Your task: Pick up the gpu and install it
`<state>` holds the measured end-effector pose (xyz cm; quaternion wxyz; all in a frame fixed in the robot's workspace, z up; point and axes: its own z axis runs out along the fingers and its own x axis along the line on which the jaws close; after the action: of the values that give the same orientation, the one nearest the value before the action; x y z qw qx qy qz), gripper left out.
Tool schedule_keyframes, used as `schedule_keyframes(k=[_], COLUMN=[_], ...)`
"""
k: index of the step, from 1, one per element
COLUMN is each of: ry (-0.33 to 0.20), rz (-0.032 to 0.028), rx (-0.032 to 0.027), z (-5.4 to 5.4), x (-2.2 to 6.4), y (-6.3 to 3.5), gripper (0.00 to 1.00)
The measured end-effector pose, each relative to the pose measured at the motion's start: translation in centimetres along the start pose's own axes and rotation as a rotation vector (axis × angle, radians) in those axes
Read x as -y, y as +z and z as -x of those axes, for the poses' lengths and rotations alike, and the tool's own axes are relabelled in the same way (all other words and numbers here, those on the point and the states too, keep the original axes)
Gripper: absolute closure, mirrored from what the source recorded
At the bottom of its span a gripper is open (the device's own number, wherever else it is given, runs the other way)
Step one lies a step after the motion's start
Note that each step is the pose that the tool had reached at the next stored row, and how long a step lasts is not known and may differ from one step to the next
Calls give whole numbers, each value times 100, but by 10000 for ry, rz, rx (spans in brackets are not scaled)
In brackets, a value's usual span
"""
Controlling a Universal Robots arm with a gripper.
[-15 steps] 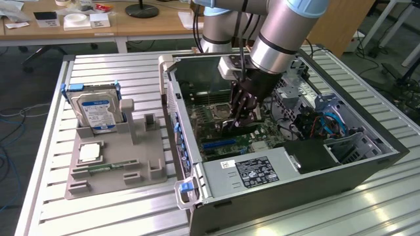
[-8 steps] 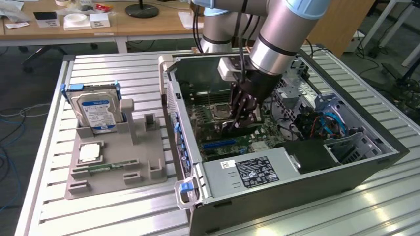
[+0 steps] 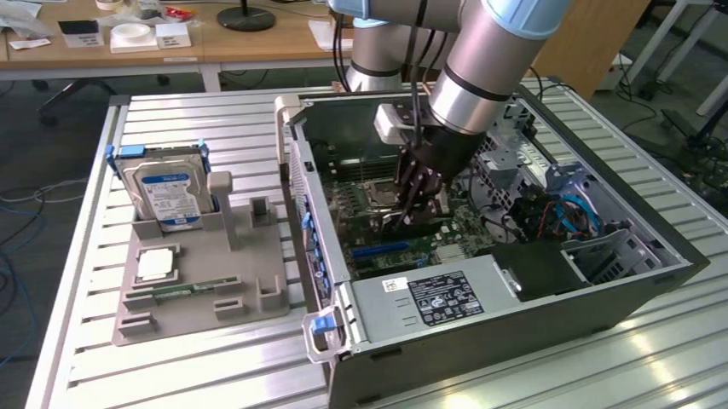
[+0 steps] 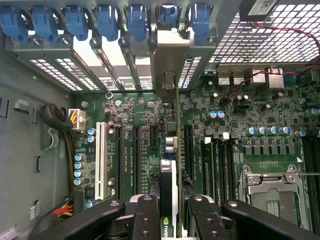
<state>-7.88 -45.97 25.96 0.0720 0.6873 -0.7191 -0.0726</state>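
gpu is gripped edge-on between the gripper fingers, held upright just below them so it lines up with the motherboard slot

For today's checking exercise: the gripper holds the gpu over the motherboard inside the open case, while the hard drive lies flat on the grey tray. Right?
Not quite. In the exterior view the hard drive stands upright in the grey tray. The gripper does hold the gpu over the motherboard.

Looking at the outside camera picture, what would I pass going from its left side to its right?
Silver hard drive with blue-white label → grey plastic parts holder → row of blue slot clips → black end effector inside the open computer case.
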Motion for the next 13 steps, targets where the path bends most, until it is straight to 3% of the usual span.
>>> schedule_keyframes(k=[13], ry=[1], rz=[1], rx=[-1], z=[-9], x=[-27], y=[32], gripper=[73])
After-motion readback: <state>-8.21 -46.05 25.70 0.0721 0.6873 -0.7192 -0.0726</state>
